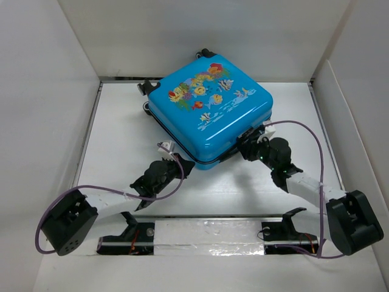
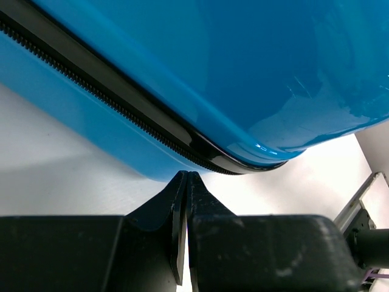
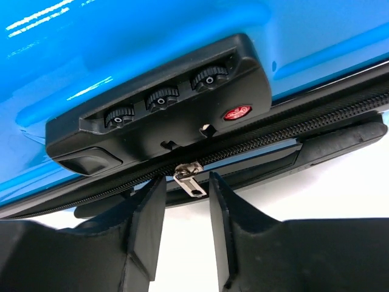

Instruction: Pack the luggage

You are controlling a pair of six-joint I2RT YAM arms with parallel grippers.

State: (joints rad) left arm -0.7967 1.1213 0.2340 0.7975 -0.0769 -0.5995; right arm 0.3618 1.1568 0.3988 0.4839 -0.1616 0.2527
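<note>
Bearing surface: white table (image 1: pixel 121 121) with white walls on three sides; both arm bases sit at its near edge.
Luggage (image 1: pixel 209 112): bright blue hard shell, closed, lying flat with the fish-and-coral print facing up. It sits at the far middle of the table, turned so one corner points toward the arms.
Caster wheels (image 1: pixel 146 88): black, at the far-left side of the case.
Left gripper (image 1: pixel 182 165): at the near corner of the case. The wrist view shows its fingers (image 2: pixel 180 201) pressed together with nothing between them, tips just below the rounded corner and the black zip track (image 2: pixel 121 109). Contact with the shell cannot be told.
Right gripper (image 1: pixel 250 146): at the near-right edge of the case, under the lock. Its jaws stand partly apart, a clear gap between them.
Combination lock (image 3: pixel 158 109): black housing set in the blue shell, carrying three dials (image 3: pixel 163 96) and a small red button (image 3: pixel 237 112).
Zipper pull (image 3: pixel 189 181): silver, hanging from the track below the lock and lying in the gap between the right gripper's (image 3: pixel 185 182) fingers. Neither finger is seen touching it; it is not pinched.
</note>
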